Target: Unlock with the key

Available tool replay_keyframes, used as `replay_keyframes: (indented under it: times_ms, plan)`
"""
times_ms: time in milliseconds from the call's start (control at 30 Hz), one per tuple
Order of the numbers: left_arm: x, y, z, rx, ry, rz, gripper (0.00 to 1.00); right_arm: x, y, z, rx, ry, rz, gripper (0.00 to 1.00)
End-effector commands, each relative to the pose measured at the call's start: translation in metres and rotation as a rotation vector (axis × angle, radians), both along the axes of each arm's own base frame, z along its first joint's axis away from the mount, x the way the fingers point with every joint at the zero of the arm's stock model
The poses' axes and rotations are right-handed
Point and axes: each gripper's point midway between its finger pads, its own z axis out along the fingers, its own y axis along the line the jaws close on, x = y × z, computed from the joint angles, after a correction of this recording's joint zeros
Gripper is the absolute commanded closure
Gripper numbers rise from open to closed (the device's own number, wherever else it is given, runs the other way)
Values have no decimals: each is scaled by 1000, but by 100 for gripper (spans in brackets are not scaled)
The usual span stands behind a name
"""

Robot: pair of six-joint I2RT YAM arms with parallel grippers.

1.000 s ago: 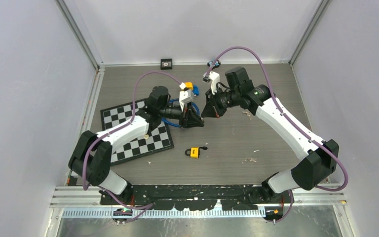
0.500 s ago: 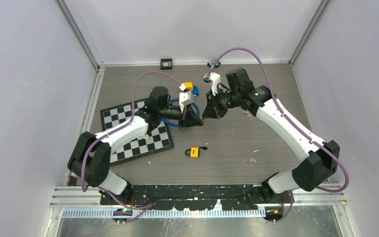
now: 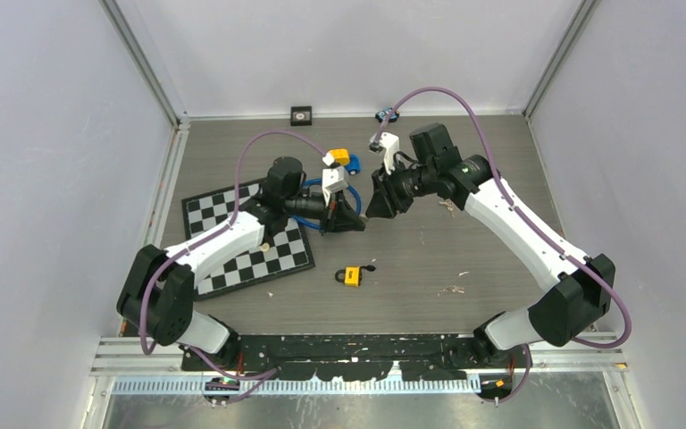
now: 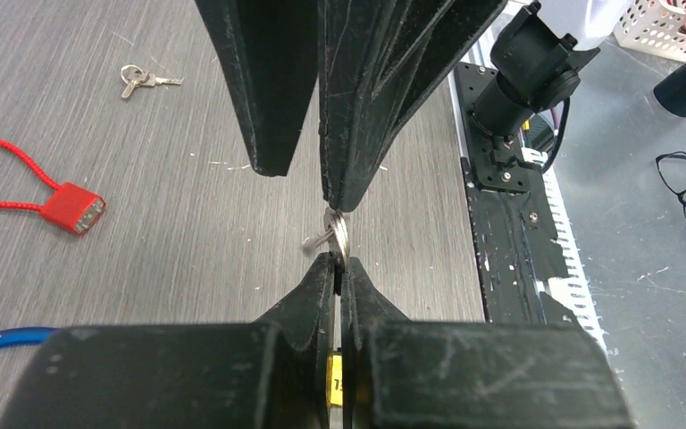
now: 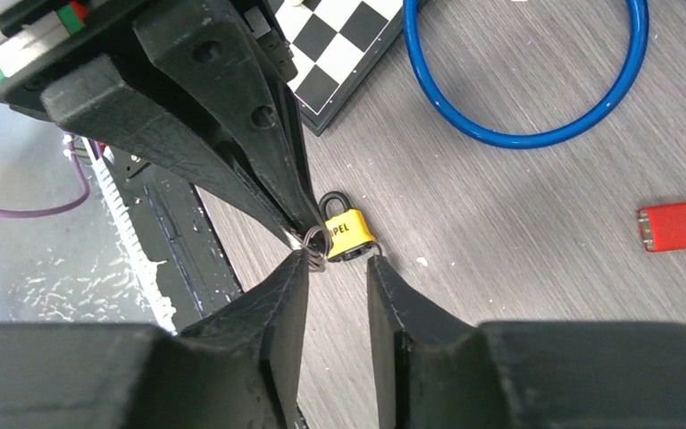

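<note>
Mid-table, the left gripper (image 4: 335, 265), clamped on the key ring (image 4: 338, 234), meets the right gripper (image 5: 338, 261) tip to tip, so nothing passes between them except through the right one's parted fingers. Beneath lies the yellow padlock (image 3: 352, 276), with loose keys to its right. The chessboard (image 3: 232, 255), blue hoop (image 5: 536, 136) and red cable lock (image 5: 670, 225) obstruct elsewhere.

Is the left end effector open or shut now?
The left end effector is shut: in its wrist view the jaws press together on the key ring, leaving no gap.
</note>
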Motion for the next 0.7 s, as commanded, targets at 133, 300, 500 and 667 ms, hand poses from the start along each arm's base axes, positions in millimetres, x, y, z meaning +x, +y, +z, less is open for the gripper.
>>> replay_keyframes:
  times_ms: [133, 300, 500, 667]
  plan:
    - [-14, 2, 20, -45, -14, -31, 100, -9, 5, 8, 45, -7, 71, 53]
    - [-14, 1, 21, -50, 4, -32, 100, -14, 11, 5, 54, 9, 113, 52]
    - [-15, 1, 22, -53, 18, -28, 100, -23, 17, -5, 51, 39, 164, 70]
    - [-15, 1, 21, -54, 22, -28, 100, -22, 18, -9, 44, 41, 170, 81]
